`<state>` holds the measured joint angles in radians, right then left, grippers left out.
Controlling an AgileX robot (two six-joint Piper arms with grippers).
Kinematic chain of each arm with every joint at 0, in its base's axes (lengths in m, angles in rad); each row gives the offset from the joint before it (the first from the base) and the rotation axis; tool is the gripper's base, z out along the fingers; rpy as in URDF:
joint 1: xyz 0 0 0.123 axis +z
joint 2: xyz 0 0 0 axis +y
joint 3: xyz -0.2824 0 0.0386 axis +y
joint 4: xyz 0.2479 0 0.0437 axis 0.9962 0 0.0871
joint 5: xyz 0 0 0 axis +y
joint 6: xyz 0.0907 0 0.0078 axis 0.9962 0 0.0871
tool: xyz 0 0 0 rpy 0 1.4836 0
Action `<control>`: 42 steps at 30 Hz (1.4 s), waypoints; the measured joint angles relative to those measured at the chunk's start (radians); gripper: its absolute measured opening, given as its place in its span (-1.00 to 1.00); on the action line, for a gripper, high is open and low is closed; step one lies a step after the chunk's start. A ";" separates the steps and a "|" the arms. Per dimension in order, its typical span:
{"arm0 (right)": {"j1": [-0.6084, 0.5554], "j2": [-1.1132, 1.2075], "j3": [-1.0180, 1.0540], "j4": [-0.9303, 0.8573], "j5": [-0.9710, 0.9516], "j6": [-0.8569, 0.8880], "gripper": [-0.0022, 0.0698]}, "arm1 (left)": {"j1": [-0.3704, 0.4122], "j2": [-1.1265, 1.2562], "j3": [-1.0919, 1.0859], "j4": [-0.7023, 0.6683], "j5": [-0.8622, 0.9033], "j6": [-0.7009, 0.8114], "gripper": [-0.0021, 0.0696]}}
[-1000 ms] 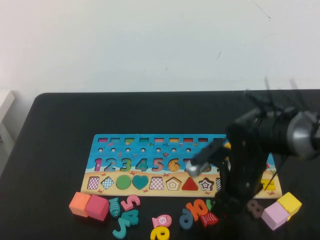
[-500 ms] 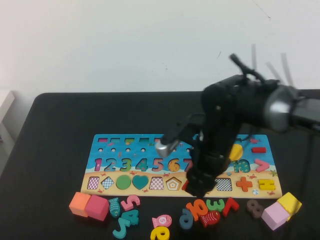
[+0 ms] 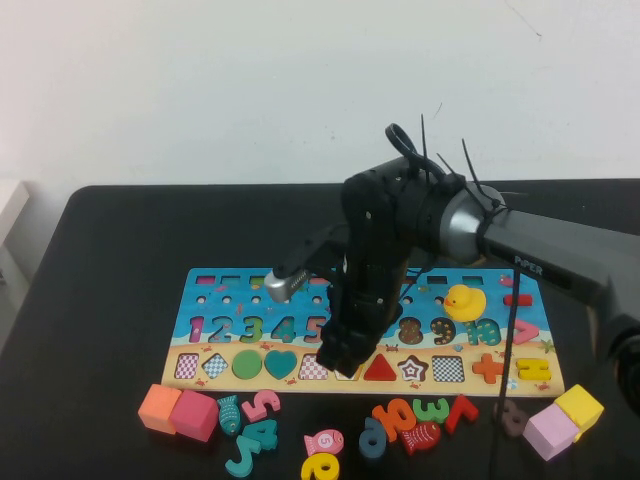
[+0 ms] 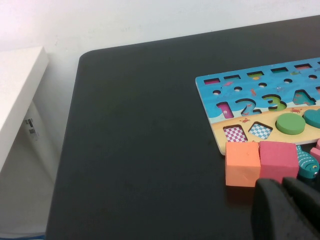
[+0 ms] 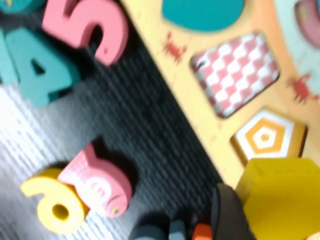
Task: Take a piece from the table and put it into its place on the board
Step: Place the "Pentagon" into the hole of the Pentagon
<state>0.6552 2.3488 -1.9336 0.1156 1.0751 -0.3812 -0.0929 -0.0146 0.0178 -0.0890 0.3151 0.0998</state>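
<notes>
Seen from the right wrist, my right gripper [image 5: 272, 212] is shut on the piece [image 5: 282, 197], a flat solid-yellow pentagon; one dark finger [image 5: 227, 212] presses its side. The piece hangs just beside the place [image 5: 265, 136], a pentagon hollow with a white floor and yellow outline, in the sandy strip of the board [image 5: 170, 80]. In the high view the right gripper [image 3: 342, 358] hovers over the board [image 3: 230, 300] near its front edge and covers the hollow. My left gripper [image 4: 290, 210] shows only in the left wrist view, shut, high over the black table [image 4: 140, 130] beside an orange cube [image 4: 242, 162].
Loose pieces lie in front of the board: orange cube [image 3: 158, 407], pink cube [image 3: 195, 415], pink 5 [image 5: 90, 25], teal 4 [image 5: 30, 70], pink fish [image 5: 97, 182], yellow 9 [image 5: 50, 205]. A yellow duck [image 3: 464, 300] sits on the board. Yellow [image 3: 579, 405] and pale pink [image 3: 549, 430] cubes stand at the right.
My right arm has swung left along the board's front, from its right end to over the pentagon hollow. The left arm has not moved.
</notes>
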 joint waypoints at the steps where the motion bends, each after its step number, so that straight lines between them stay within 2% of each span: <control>1: 0.000 0.005 -0.010 0.000 0.003 0.000 0.11 | 0.000 0.000 0.000 0.000 0.000 0.000 -0.95; 42: 0.000 0.093 -0.046 0.000 -0.069 0.009 0.11 | 0.000 0.000 0.000 0.000 0.000 0.000 -0.95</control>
<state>0.6552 2.4413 -1.9794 0.1156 1.0064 -0.3721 -0.0929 -0.0146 0.0178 -0.0890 0.3151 0.0998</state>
